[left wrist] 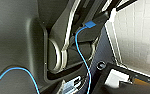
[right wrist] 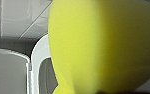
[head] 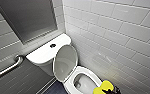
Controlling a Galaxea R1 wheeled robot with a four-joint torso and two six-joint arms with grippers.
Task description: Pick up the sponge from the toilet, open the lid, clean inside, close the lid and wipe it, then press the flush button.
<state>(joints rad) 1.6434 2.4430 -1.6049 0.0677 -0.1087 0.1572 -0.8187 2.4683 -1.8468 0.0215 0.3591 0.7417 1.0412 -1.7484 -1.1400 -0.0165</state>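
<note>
Rounded yellow sponge (head: 104,87) by glossy toilet (head: 44,53), oval lid (head: 65,62) raised.

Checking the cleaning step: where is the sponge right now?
In the head view the sponge is at the bottom edge, right of centre, held by the right gripper at the near rim of the open toilet.

- sponge (head: 104,87) in the right gripper (head: 114,89): matt yellow foam
- toilet (head: 44,53) beyond it: glossy white ceramic
- lid (head: 65,62): smooth greyish plastic
- wall tiles (head: 116,30): glossy
- grab rail (head: 8,67): shiny metal
</note>
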